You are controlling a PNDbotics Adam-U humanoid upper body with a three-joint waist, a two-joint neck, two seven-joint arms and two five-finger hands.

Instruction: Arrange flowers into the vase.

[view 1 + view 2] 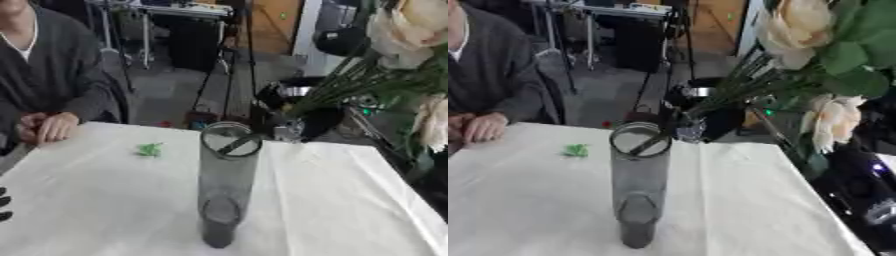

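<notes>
A tall smoky glass vase (pixel 227 185) stands upright mid-counter (pixel 105 210) on wrinkled white cloth. The right hand (pixel 710 117), behind its rim, is clenched around a bunch of cream flowers (pixel 798 30), their thin green stems fanning upward. Left hand's (pixel 4 202) dark fingertips show at the left edge; their spread, I cannot tell.

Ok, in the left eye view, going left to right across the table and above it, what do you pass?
Left hand's fingertips at the edge → small green piece on the cloth → tall grey vase → right hand holding the flower bunch.
</notes>
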